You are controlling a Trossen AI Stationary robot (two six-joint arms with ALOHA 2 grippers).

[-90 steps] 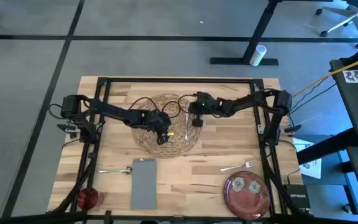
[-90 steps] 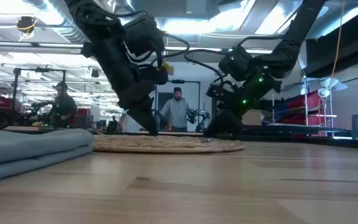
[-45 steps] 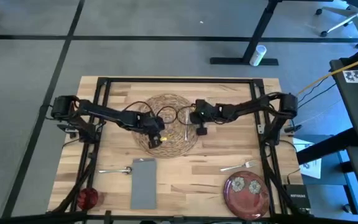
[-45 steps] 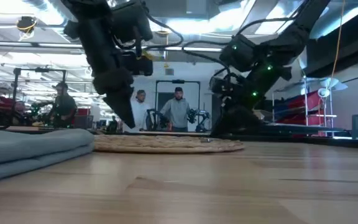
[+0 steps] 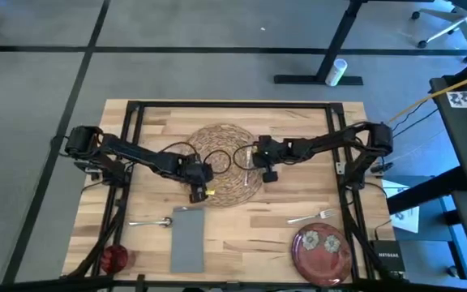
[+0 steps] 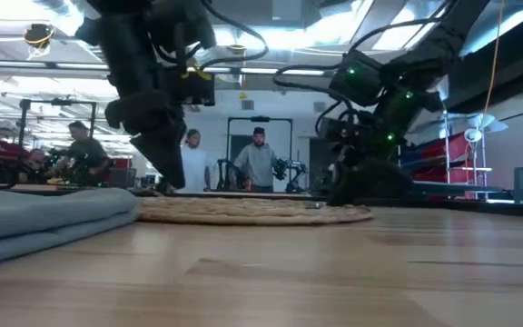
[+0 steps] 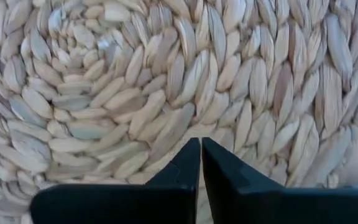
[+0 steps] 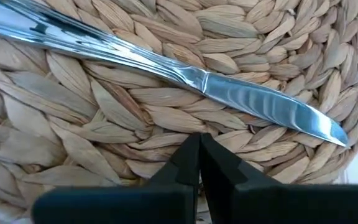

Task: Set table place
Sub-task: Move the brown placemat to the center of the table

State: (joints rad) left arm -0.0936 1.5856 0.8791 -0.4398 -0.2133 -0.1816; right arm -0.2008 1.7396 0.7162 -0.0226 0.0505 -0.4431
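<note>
The round woven straw mat [image 5: 221, 161] lies on the table [image 5: 298, 122] at mid-far, with a silver knife [image 5: 245, 177] resting on its right part. My left gripper [image 5: 198, 193] is shut at the mat's near-left rim [image 7: 166, 93]. My right gripper [image 5: 267, 173] is shut at the mat's right rim, beside the knife blade [image 8: 260, 106]. The grey napkin [image 5: 189, 240], spoon [image 5: 152, 221], fork [image 5: 310, 216], dark red plate [image 5: 323, 250] and red cup [image 5: 113, 258] lie along the near side. My left gripper hangs slanting above the mat close to its near-left rim [image 7: 197, 127], fingers shut; the tips are clear of the weave, and the mat stays flat on the table. My right gripper sets its shut fingertips on the mat's weave [image 8: 194, 127] near the right rim, just short of the knife blade, from above; the mat lies flat.
A black frame [image 5: 233, 104] runs along the table's far edge and down both sides. People stand in the room beyond the table [image 6: 260, 163]. Bare wood lies between the napkin and the fork [image 5: 250, 235].
My left gripper has gone toward the near and left edges, from the mat's middle to its near-left rim. My right gripper has gone toward the near and right edges along the mat's right side. The mat with the knife has slid a little toward the right.
</note>
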